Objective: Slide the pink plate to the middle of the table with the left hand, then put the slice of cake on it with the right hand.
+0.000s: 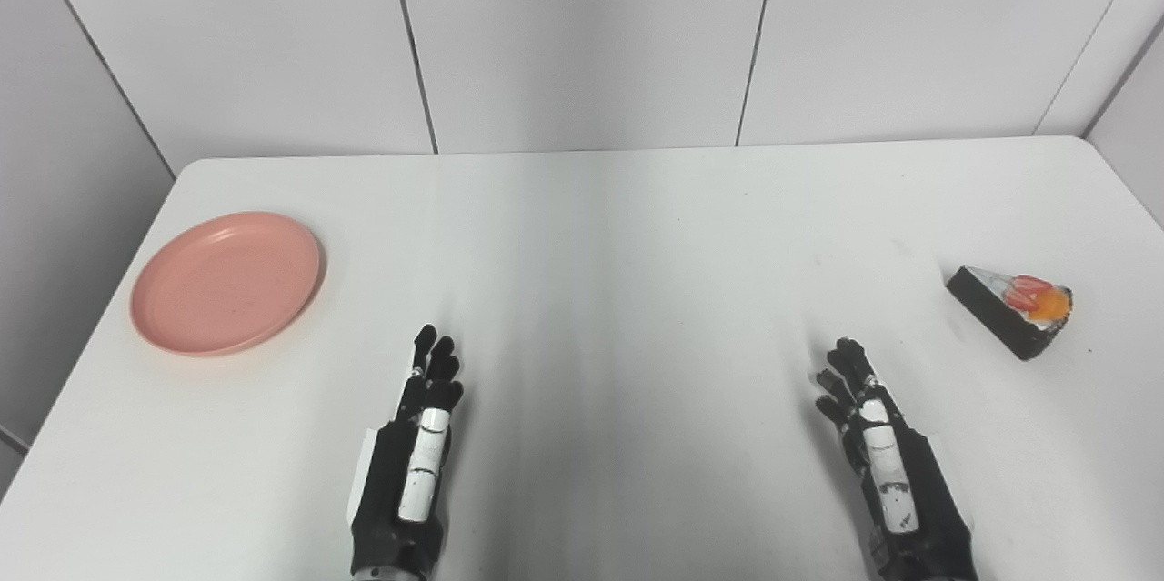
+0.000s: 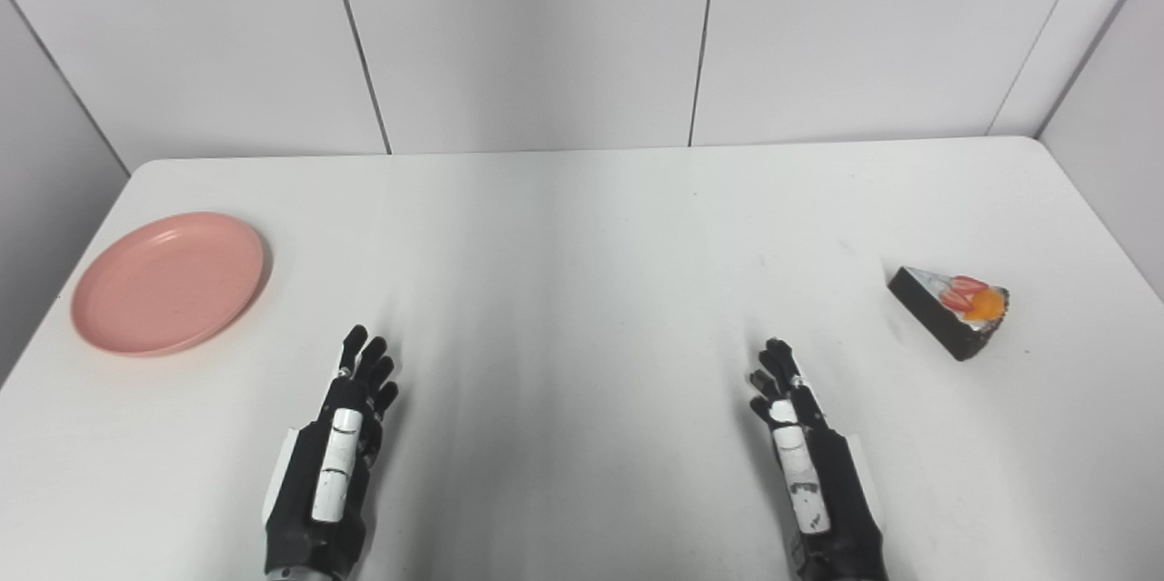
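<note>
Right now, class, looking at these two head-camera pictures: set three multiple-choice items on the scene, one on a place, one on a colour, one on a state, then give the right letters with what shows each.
1. Where does the slice of cake lie on the table?
A. far right side
B. on the plate
C. middle

2. What colour is the plate?
A. blue
B. pink
C. green

3. What state is the left hand in?
A. shut on the plate
B. shut on the cake
C. open, holding nothing

Answers:
1 A: the cake sits beyond the right hand, near the right edge.
2 B: the plate at the left is plainly pink.
3 C: its fingers are extended, with the plate well clear of it.
</note>
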`<control>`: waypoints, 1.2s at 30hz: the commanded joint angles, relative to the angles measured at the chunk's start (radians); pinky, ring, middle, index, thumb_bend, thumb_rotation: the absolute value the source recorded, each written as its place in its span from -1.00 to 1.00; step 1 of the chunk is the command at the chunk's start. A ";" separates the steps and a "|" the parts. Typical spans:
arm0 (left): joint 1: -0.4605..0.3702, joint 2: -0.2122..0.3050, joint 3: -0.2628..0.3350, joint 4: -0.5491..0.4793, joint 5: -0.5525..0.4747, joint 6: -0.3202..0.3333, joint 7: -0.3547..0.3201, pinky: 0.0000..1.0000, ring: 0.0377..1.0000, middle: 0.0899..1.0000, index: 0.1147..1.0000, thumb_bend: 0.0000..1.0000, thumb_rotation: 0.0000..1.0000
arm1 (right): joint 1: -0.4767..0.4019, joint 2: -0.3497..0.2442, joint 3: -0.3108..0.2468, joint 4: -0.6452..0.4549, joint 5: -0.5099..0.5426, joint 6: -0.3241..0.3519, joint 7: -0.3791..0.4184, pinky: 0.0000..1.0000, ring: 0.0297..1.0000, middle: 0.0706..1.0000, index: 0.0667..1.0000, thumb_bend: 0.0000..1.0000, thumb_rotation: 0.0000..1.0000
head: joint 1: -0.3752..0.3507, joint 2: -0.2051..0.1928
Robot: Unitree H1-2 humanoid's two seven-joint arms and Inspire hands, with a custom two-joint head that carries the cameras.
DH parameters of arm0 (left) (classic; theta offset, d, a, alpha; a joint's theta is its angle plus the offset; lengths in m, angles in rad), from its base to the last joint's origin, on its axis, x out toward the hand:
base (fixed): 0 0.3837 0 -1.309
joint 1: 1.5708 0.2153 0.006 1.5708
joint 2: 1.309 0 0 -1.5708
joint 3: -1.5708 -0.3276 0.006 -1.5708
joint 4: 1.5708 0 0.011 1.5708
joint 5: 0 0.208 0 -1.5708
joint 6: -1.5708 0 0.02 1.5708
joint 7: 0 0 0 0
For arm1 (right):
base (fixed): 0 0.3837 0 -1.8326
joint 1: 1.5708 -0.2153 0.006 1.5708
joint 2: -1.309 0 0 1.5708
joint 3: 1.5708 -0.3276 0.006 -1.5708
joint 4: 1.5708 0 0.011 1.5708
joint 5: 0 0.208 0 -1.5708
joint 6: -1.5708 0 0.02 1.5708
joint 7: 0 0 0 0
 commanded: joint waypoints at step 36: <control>-0.007 0.011 -0.006 -0.016 0.012 -0.016 -0.010 1.00 1.00 1.00 1.00 0.37 0.71 | -0.002 0.002 0.001 -0.022 0.002 -0.044 0.005 0.85 0.84 0.88 0.87 0.84 0.91 | 0.003 -0.001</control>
